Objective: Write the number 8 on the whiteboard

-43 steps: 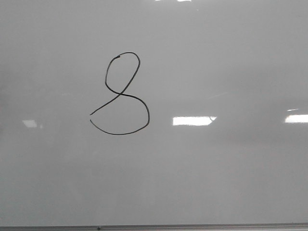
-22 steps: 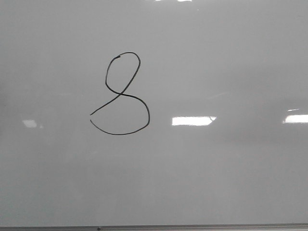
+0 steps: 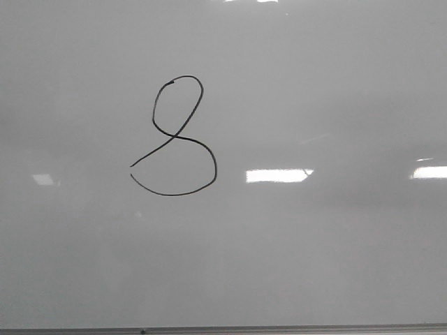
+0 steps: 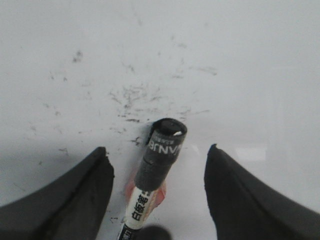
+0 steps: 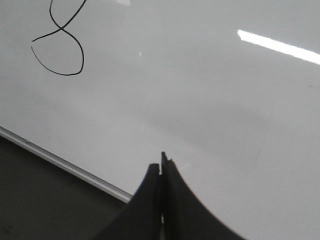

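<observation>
The left gripper (image 4: pixel 157 172) has its dark jaws spread wide, a black-capped marker with a white printed barrel (image 4: pixel 159 152) lying between them, touching neither, over smudged white surface. The right gripper (image 5: pixel 161 170) shows its jaws pressed together, empty, above the large glossy grey-white whiteboard (image 5: pixel 210 100). The thin black hand-drawn number 8 (image 3: pixel 174 136) sits well apart from them, left of centre on the board.

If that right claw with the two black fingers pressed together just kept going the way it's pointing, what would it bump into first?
Probably the whiteboard itself. The right gripper, fingers shut and empty, points at bare board off to the side of the number 8. Nothing shows in between, though the depth is hard to judge.
</observation>
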You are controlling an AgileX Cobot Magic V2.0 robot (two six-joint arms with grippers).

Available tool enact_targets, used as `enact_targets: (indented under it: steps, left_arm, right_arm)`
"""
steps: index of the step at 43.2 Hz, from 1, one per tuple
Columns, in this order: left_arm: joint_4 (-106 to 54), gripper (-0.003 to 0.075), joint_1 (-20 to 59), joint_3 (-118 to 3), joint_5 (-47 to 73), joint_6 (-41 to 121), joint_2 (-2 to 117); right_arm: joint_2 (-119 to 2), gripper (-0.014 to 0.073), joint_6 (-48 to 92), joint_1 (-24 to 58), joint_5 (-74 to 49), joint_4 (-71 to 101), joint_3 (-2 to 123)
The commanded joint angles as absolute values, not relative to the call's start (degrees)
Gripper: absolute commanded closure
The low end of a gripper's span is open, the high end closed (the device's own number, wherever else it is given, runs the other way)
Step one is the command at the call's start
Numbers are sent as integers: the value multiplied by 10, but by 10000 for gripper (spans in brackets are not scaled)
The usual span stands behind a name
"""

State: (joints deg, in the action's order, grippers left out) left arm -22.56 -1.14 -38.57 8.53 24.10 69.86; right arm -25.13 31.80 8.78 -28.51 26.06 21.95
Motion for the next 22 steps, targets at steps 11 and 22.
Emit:
enact_targets:
  steps: [11, 22]
  left_arm:
    - [-217, 472, -12, -355, 127, 237, 446]
    - [-233, 715, -12, -289, 189, 237, 246]
  right_arm:
    - [-252, 663, 316, 84, -244, 273, 235]
    - [-252, 663, 316, 84, -244, 273, 235]
